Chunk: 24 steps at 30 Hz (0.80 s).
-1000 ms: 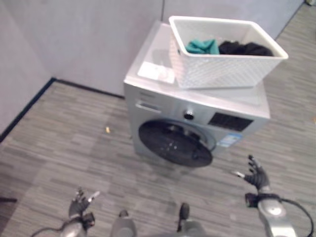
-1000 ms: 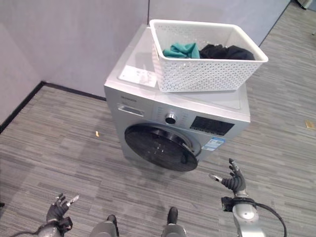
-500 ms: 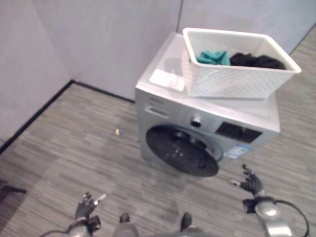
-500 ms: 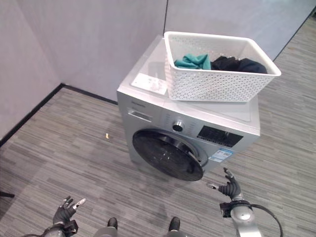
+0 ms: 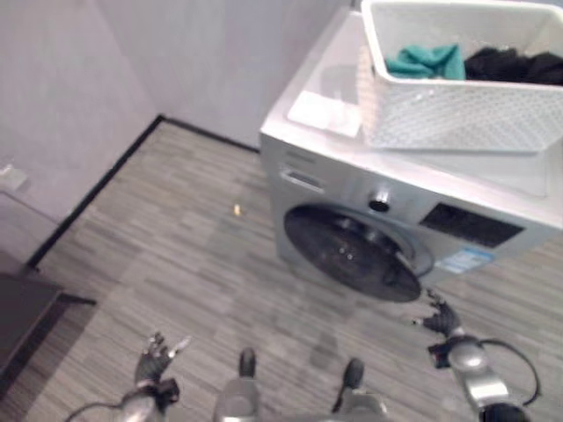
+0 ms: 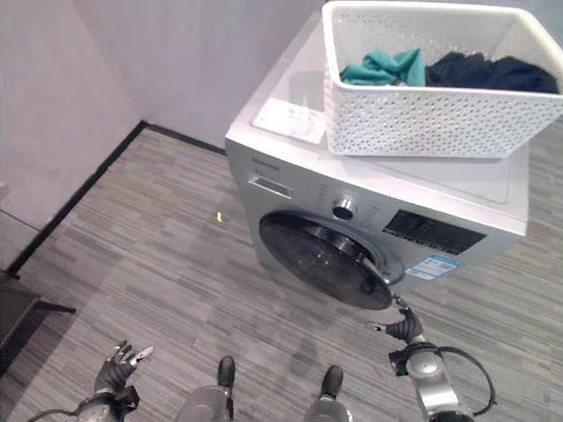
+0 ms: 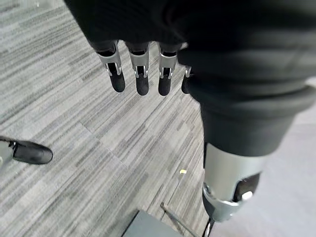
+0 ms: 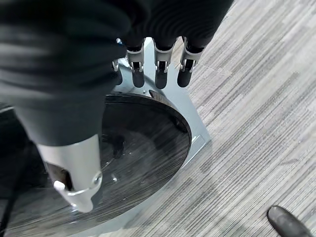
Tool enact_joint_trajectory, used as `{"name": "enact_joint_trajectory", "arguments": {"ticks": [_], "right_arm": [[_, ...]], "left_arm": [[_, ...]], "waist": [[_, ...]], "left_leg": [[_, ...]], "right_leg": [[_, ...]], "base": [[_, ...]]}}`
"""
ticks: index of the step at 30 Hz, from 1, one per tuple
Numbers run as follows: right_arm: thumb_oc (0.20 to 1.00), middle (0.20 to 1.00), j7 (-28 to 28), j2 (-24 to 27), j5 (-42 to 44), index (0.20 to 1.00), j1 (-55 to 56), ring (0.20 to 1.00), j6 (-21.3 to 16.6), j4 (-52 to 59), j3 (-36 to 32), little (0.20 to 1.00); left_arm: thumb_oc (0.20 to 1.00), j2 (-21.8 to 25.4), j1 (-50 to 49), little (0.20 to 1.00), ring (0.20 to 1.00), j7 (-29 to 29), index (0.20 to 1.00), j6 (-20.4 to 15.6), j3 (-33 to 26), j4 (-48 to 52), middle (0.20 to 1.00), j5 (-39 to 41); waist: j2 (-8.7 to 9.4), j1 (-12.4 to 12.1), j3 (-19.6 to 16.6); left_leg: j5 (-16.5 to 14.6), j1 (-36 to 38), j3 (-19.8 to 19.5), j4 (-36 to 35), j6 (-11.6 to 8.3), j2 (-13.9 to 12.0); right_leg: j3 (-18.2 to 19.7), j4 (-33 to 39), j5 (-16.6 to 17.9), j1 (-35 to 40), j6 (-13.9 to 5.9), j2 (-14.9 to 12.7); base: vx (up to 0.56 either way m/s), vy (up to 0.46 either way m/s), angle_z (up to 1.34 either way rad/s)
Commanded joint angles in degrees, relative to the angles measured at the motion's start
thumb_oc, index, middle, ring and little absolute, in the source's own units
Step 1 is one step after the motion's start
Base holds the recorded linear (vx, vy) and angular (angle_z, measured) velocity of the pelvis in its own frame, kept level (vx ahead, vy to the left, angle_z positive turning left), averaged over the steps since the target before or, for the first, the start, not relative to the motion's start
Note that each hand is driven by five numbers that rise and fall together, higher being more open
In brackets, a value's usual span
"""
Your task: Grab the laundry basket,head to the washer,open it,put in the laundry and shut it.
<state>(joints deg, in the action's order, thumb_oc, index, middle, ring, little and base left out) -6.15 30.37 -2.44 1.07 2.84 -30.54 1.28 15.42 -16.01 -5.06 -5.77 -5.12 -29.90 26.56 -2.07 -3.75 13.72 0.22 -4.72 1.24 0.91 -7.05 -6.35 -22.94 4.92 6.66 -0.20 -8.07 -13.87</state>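
White laundry basket (image 6: pixel 440 114) with clothes sits on top of washing machine (image 6: pixel 378 211), round door (image 6: pixel 325 261) partly open; right hand (image 6: pixel 403 330) fingers relaxed, empty, near door edge; left hand (image 6: pixel 114 369) idle, fingers apart; opening, loading, shutting left

Silver dark-tipped fingers (image 7: pixel 118 64), ribbed black covers.

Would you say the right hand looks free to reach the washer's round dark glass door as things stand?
Probably yes: the right hand, fingers open, hangs just beside the round dark glass door's lower edge, with bare floor and nothing between them.
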Motion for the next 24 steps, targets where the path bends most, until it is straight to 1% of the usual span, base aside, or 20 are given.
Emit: {"name": "enact_joint_trajectory", "arguments": {"ticks": [1, 7, 9, 13, 14, 15, 18, 20, 21, 24], "right_arm": [[1.0, 1.0, -2.6, 3.1, -1.6, 1.0, -1.9, 1.0, -1.1, 1.3, -0.3, 1.0], [1.0, 1.0, -1.7, 2.9, -0.9, 1.0, 1.8, 1.0, -1.6, 8.1, -3.3, 1.0], [1.0, 1.0, -0.6, 2.2, -0.9, 1.0, 6.3, 1.0, -2.0, 12.4, -5.5, 1.0], [1.0, 1.0, 0.3, 1.4, -0.2, 1.0, 7.3, 1.0, -2.5, 12.2, -5.2, 1.0], [1.0, 1.0, 0.6, 1.3, -0.1, 1.0, 5.9, 1.0, -2.5, 10.4, -3.6, 1.0], [1.0, 1.0, 0.6, 1.3, -0.1, 1.0, 5.8, 1.0, -2.6, 10.3, -3.5, 1.0], [1.0, 1.0, 0.5, 1.9, -0.9, 1.0, 2.6, 1.0, -2.2, 7.4, -0.9, 1.0], [1.0, 1.0, -0.2, 3.2, -2.2, 1.0, -1.7, 1.0, -1.5, 3.9, 1.4, 1.0], [1.0, 1.0, -0.2, 3.2, -2.2, 1.0, -1.9, 1.0, -1.6, 3.7, 1.5, 1.0], [1.0, 1.0, -1.6, 7.2, -4.3, 1.0, -7.7, 1.0, -0.9, -1.9, 3.5, 1.0]], "left_arm": [[1.0, 3.5, 1.5, 1.0, 1.0, -0.9, 1.0, -2.3, -0.7, 1.6, 1.0, 0.9], [1.0, 3.4, 1.5, 1.0, 1.0, -0.9, 1.0, -1.8, -1.5, 0.5, 1.0, 0.3], [1.0, 3.2, 0.8, 1.0, 1.0, -0.6, 1.0, -1.6, -2.0, 0.4, 1.0, 0.3], [1.0, 3.0, 0.3, 1.0, 1.0, -0.2, 1.0, -1.4, -1.8, 0.9, 1.0, 0.6], [1.0, 3.1, 0.4, 1.0, 1.0, 0.1, 1.0, -1.5, -1.3, 1.5, 1.0, 0.5], [1.0, 3.1, 0.4, 1.0, 1.0, 0.1, 1.0, -1.5, -1.4, 1.6, 1.0, 0.5], [1.0, 3.5, 0.6, 1.0, 1.0, 0.1, 1.0, -1.8, -1.0, 2.5, 1.0, 0.7], [1.0, 4.1, 0.9, 1.0, 1.0, -0.1, 1.0, -2.3, -0.8, 3.3, 1.0, 0.8], [1.0, 4.1, 1.0, 1.0, 1.0, -0.1, 1.0, -2.3, -0.9, 3.3, 1.0, 0.8], [1.0, 4.5, 1.1, 1.0, 1.0, -0.4, 1.0, -3.0, -0.8, 4.0, 1.0, 1.3]], "waist": [[1.48, -1.4, -0.9], [1.93, -0.5, -1.3], [2.7, 0.0, -1.7], [3.41, 0.2, -1.8], [3.62, 0.1, -1.7], [3.65, 0.1, -1.7], [3.37, -0.5, -1.3], [2.27, -1.4, -0.6], [2.27, -1.3, -0.5], [0.36, -2.5, 0.2]], "left_leg": [[-3.3, -2.4, 0.0, 1.5, 4.44, 2.2], [-3.5, -2.0, 0.3, 1.2, 4.45, 2.0], [-3.6, -1.6, 0.4, 1.2, 4.68, 1.8], [-4.2, -1.1, 0.7, 1.4, 4.97, 1.6], [-4.4, -0.8, 1.0, 1.4, 5.15, 1.7], [-4.4, -0.8, 1.0, 1.4, 5.17, 1.7], [-4.5, -1.3, 1.0, 1.7, 5.29, 2.1], [-4.6, -2.2, 0.8, 2.2, 5.36, 3.0], [-4.6, -2.2, 0.8, 2.2, 5.37, 3.0], [-4.5, -3.0, 0.3, 2.4, 5.32, 4.2]], "right_leg": [[3.3, -4.9, -8.4, 0.0, -0.69, -3.2], [3.3, -4.5, -8.6, 0.6, -0.57, -3.0], [3.7, -4.6, -8.7, 0.6, -0.52, -2.7], [4.5, -4.9, -8.7, 0.4, -0.61, -2.4], [4.9, -4.9, -8.4, 0.0, -0.79, -2.5], [4.9, -4.9, -8.4, -0.1, -0.8, -2.5], [5.2, -4.9, -8.2, -0.6, -0.93, -3.0], [5.1, -5.2, -7.9, -1.4, -1.17, -4.1], [5.1, -5.2, -7.9, -1.5, -1.18, -4.1], [5.0, -5.8, -7.6, -2.4, -1.46, -5.4]], "base": [[0.02, 0.002, 0.13], [0.04, -0.004, 0.03], [0.05, -0.017, 0.0], [0.02, -0.017, -0.09], [0.0, -0.011, -0.16], [-0.01, -0.019, -0.18], [-0.03, -0.006, -0.11], [-0.04, 0.019, -0.03], [-0.03, 0.029, -0.03], [-0.05, 0.065, 0.06]]}}
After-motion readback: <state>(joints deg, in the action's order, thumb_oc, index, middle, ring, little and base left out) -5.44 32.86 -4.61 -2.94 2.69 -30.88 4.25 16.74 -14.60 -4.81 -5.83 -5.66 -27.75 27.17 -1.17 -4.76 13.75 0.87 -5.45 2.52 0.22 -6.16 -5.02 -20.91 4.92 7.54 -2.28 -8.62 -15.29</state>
